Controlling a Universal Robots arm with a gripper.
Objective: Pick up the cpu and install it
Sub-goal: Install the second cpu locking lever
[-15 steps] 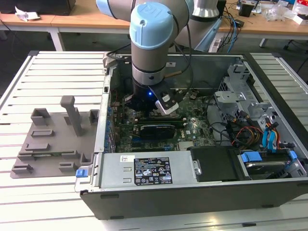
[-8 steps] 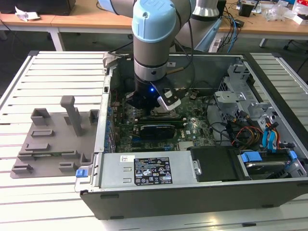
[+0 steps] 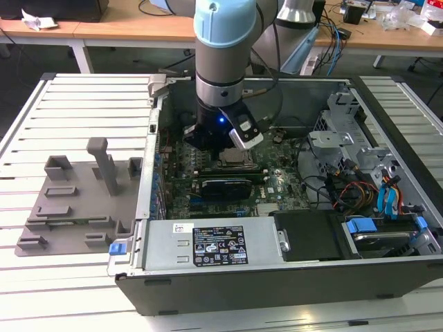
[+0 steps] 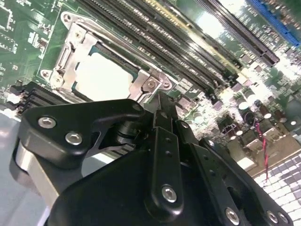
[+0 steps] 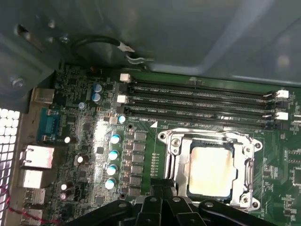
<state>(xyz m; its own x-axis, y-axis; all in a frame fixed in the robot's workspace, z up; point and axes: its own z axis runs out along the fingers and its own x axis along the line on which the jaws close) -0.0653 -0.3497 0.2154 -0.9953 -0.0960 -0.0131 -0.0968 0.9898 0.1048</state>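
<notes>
Hovering low inside the open computer case (image 3: pixel 387 104), the gripper (image 4: pixel 162 106) fills the lower half of the second wrist view, its black linkages drawn in so the fingers (image 4: pixel 164 122) seem pressed together with nothing between them, though the tips themselves are hard to make out. Just beyond the fingertips, in the upper left of the second wrist view, the cpu (image 4: pixel 103 77) lies flat in the socket (image 4: pixel 70 35), silver top up, the metal frame around it. In the first wrist view it sits at the lower right (image 5: pixel 211 170), its edges square to the frame (image 5: pixel 178 165) and parallel to the memory slots (image 5: pixel 197 101) running across the middle of that frame. The chip is nearly square, so no long axis stands out. From the exterior view, the gripper (image 3: pixel 225 142) hangs over the motherboard (image 3: pixel 277 187) at centre frame.

A likely risk: the fingers so near the frame could catch its edge or nudge the chip off its seat if the arm drifts sideways. The grey fixture tray (image 3: pixel 76 200) rests at the left of the exterior view.
</notes>
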